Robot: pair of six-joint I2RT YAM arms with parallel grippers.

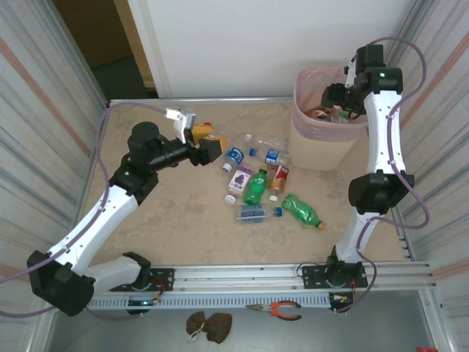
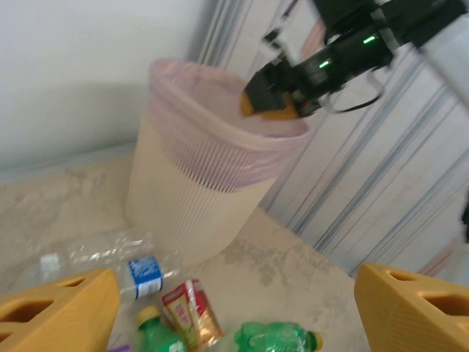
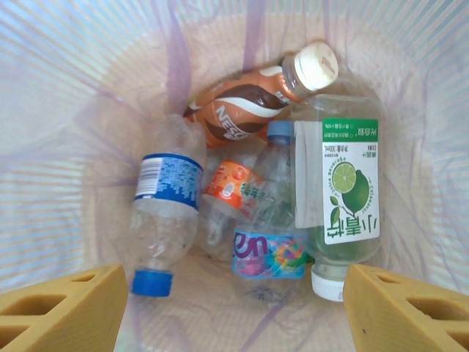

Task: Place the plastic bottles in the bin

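Left fingers apart, pointing right; right fingers apart, pointing down

Beige bin, pink-lined, at far right corner of desk. Right end effector above its mouth. Mid-desk, scattered plastic bottles, green and clear. Left end effector just left of the cluster. Pliers below the front rail.

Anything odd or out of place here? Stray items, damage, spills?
Orange-handled pliers and a brown cloth bundle lie on the grey surface at the near edge, off the table. The clear bottle by the bin looks crushed. No spill visible.
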